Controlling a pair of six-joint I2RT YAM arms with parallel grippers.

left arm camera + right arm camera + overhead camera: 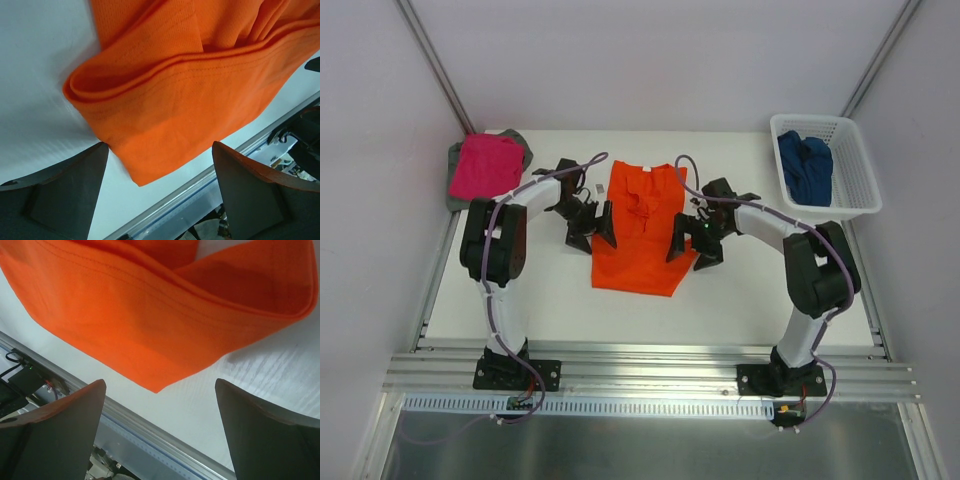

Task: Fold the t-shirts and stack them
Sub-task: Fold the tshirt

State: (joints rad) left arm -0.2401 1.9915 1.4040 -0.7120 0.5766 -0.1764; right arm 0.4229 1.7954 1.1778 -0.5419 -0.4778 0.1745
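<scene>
On the white table (740, 290) the orange t-shirt (642, 240) lay mid-surface. The basket (855, 195) at the far right corner held the dark blue t-shirt (807, 168); the pink t-shirt (488, 165) lay on the grey t-shirt (455, 185) at the far left corner. The left gripper (592, 225) and right gripper (692, 243) flanked the orange cloth, both released, grasping nothing
</scene>
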